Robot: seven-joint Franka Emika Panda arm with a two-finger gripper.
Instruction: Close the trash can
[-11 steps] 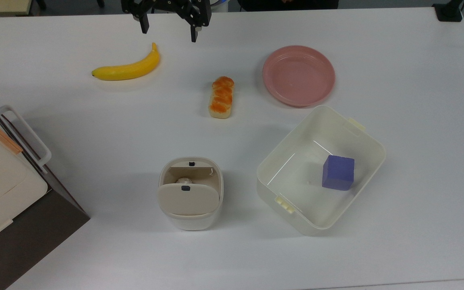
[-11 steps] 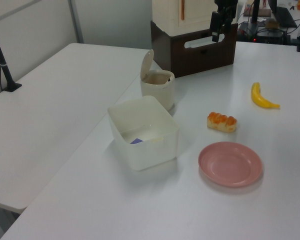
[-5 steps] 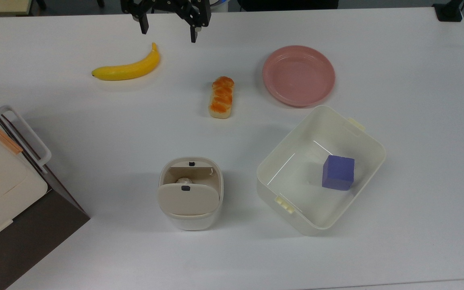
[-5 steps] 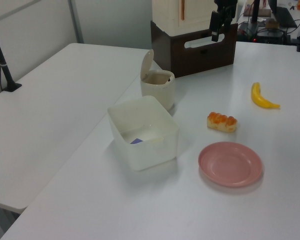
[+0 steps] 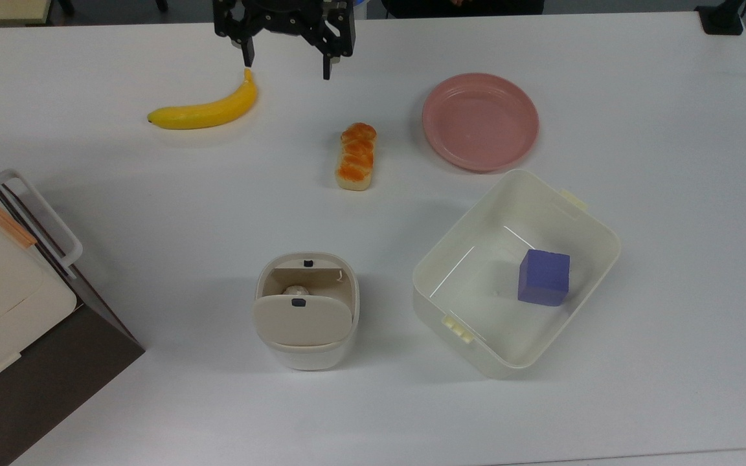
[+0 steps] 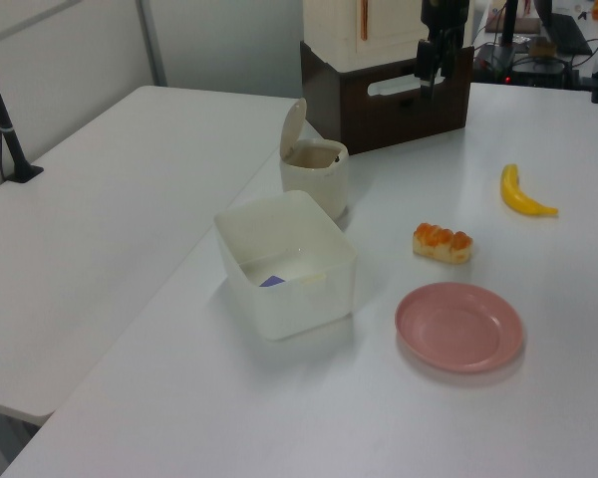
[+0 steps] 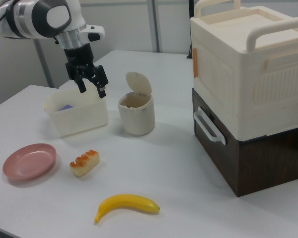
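The trash can (image 5: 307,353) is a small cream-white bin near the table's front in the top view. Its hinged lid (image 5: 302,320) stands up open, with a dark latch on it, and a pale round thing lies inside. The bin also stands in the left view (image 6: 314,179) and the right view (image 7: 136,116), lid (image 7: 138,84) raised. My gripper (image 5: 287,68) hangs open and empty above the table's far edge, between the banana's tip and the bread, far from the bin. In the right view the gripper (image 7: 92,91) hovers high, to the right view's left of the bin.
A banana (image 5: 208,110), a piece of bread (image 5: 355,157) and a pink plate (image 5: 480,120) lie on the far half of the table. A larger cream tub (image 5: 580,220) holding a blue cube (image 5: 544,277) stands beside the bin. A big white appliance (image 7: 248,64) sits on a brown box.
My gripper has moved a little toward the table's middle and to the top view's right, still open. The trash can and its lid have not moved.
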